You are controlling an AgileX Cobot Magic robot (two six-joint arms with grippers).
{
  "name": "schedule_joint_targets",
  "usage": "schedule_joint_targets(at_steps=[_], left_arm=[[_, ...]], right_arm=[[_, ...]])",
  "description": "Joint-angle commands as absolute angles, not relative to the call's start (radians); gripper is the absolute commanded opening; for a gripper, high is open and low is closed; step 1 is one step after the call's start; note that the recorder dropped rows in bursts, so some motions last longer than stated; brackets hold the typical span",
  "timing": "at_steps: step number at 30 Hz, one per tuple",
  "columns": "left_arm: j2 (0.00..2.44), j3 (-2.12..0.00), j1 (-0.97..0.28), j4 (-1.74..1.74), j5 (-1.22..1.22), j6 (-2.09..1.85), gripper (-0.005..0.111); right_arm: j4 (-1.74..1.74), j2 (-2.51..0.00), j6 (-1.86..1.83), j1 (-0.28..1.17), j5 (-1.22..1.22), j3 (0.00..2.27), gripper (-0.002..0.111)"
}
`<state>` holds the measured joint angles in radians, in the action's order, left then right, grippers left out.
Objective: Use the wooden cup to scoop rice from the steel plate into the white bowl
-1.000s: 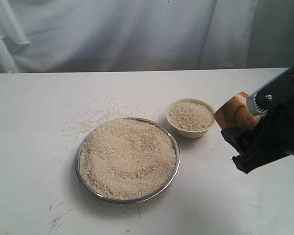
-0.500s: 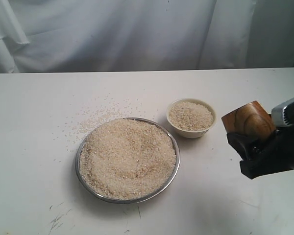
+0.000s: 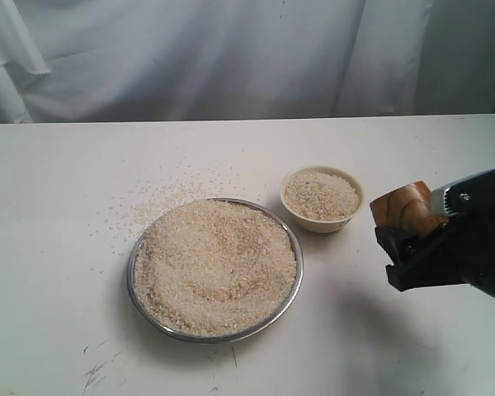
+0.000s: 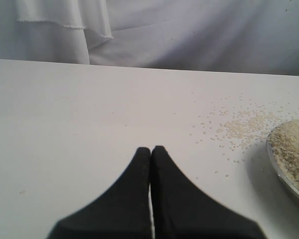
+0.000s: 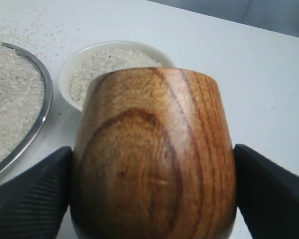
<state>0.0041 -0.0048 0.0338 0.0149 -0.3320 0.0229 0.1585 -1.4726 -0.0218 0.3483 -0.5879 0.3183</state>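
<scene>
Wooden cup: gripped across its sides by the right gripper, held off the table toward its right edge, near the white bowl of rice.

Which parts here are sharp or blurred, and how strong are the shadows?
Exterior view: soft, even light; the steel plate throws only a faint shadow. Left wrist view: the left gripper has fuzzy edges; the spilled rice beyond is sharper. Right wrist view: the wooden cup fills the frame, wood grain clear; the white bowl behind is slightly soft.
</scene>
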Motion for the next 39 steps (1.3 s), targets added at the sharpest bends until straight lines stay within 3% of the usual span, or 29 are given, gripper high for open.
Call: schedule_joint_targets(at_steps=[1, 10, 25, 39], left_arm=[[0.0, 0.0, 0.031, 0.014, -0.319, 0.024, 0.0], [0.0, 0.0, 0.031, 0.014, -0.319, 0.024, 0.0], [0.0, 0.0, 0.031, 0.014, -0.319, 0.024, 0.0], [0.0, 0.0, 0.031, 0.014, -0.319, 0.024, 0.0]], right_arm=[[0.145, -1.564, -0.035, 0.299, -0.742, 0.312, 0.0], [0.138, -1.737, 0.018, 0.174, -0.905, 0.383, 0.0], [0.213, -2.059, 0.026, 0.166, -0.939, 0.754, 0.0], [0.225, -2.224, 0.034, 0.146, -1.071, 0.779, 0.0]])
